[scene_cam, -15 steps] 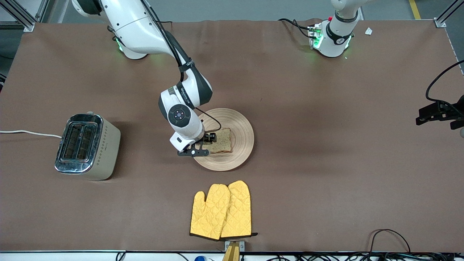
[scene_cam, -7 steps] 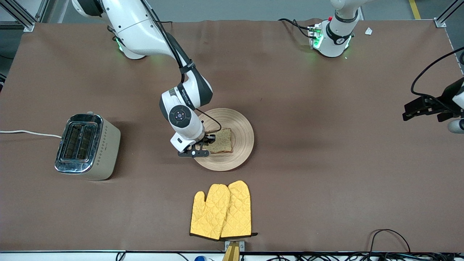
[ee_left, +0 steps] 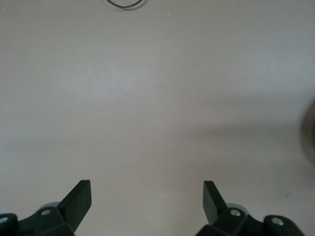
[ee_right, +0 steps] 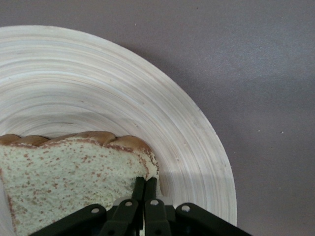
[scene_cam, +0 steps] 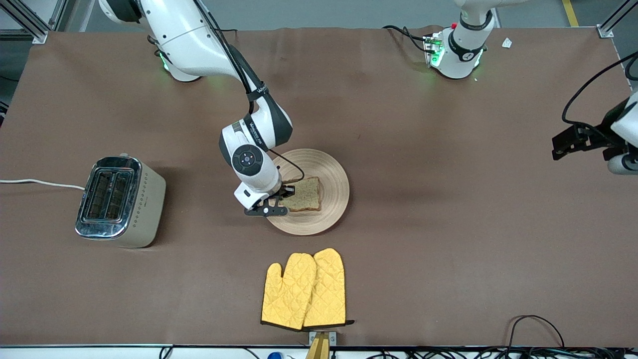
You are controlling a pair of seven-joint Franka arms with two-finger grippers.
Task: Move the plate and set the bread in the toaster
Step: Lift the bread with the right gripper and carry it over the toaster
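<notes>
A pale wooden plate point(scene_cam: 326, 172) with ring-shaped grooves holds a slice of bread point(scene_cam: 305, 194) — light brown, speckled darker, with a deeper brown crust. The toaster point(scene_cam: 119, 201) is beige with a shiny chrome top, small dots along its side and a white cord point(scene_cam: 40, 183). Two oven mitts point(scene_cam: 304, 290) are bright yellow — quilted in diamonds, edged black. The table point(scene_cam: 448, 224) is brown.
</notes>
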